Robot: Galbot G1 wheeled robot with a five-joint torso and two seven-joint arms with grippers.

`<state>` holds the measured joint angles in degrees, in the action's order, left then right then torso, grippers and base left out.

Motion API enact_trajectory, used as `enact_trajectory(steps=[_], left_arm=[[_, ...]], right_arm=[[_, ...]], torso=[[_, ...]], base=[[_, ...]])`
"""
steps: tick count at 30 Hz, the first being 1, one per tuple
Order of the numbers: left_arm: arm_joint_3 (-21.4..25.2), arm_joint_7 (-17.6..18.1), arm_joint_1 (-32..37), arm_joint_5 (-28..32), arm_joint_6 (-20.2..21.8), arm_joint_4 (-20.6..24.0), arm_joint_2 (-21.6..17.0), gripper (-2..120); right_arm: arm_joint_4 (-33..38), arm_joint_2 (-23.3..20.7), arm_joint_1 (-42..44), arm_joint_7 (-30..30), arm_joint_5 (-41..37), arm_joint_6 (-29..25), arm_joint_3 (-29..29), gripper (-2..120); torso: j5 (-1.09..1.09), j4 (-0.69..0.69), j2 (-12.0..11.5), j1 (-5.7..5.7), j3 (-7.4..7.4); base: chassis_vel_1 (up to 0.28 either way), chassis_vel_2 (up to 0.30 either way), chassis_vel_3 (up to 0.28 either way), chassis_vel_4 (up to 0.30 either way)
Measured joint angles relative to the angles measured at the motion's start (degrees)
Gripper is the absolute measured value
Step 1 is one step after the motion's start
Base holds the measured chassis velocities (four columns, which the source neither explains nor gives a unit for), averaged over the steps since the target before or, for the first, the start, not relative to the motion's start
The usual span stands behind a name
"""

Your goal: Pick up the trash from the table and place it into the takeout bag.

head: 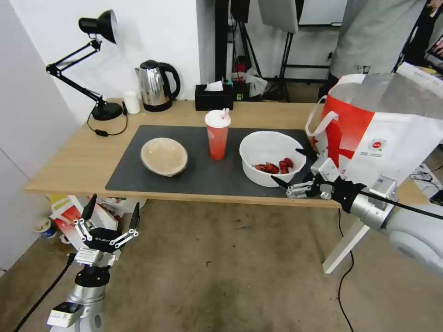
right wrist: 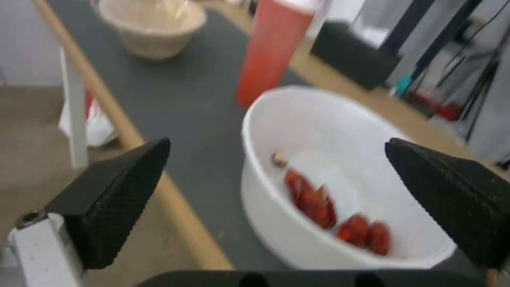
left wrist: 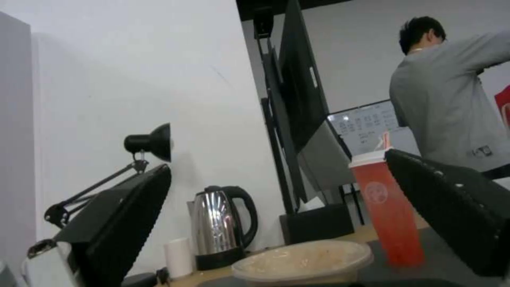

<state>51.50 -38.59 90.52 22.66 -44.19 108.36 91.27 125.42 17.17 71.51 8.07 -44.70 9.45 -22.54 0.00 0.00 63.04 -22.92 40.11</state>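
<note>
Left gripper (head: 112, 212) hanging low in front of table (head: 83, 157), fingers spread, holding nothing. Right gripper (head: 297, 168) reaching in at table edge, fingers spread wide, empty, tips just beside white bowl (head: 272, 157) with red scraps. Red cup (head: 217, 134) sitting beyond bowl, beige bowl (head: 164, 156) farther off, both on mat. Takeout bag (head: 383, 129) standing just behind right gripper. Nothing bagged yet as far as visible; all three items waiting.

Red cup (head: 217, 138), white bowl (head: 270, 159), dark grey mat (head: 203, 173)
</note>
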Motion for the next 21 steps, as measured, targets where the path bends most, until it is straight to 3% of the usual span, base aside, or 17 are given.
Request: enact_trajectory(steps=[6, 15, 21], left_arm=[[-0.59, -1.08, 0.17, -0.03, -0.03, 0.02, 0.01, 100], [-0.74, -1.87, 0.75, -0.03, -0.20, 0.83, 0.03, 100], [-0.71, -2.00, 0.87, -0.04, -0.38, 0.87, 0.05, 100]], right_arm=[[-1.35, -0.37, -3.28, 0.89, -1.05, 1.61, 3.62, 100], [-4.03, -0.11, -22.10, 1.53, -4.74, 5.33, 18.66, 100], [-5.58, 0.96, -28.79, 1.62, -5.58, 6.35, 24.84, 100]], torso=[[0.01, 0.00, 0.00, 0.00, 0.00], [-0.01, 0.00, 0.00, 0.00, 0.00], [0.00, 0.00, -0.01, 0.00, 0.01]], base=[[0.000, 0.000, 0.000, 0.000], [0.000, 0.000, 0.000, 0.000], [0.000, 0.000, 0.000, 0.000]])
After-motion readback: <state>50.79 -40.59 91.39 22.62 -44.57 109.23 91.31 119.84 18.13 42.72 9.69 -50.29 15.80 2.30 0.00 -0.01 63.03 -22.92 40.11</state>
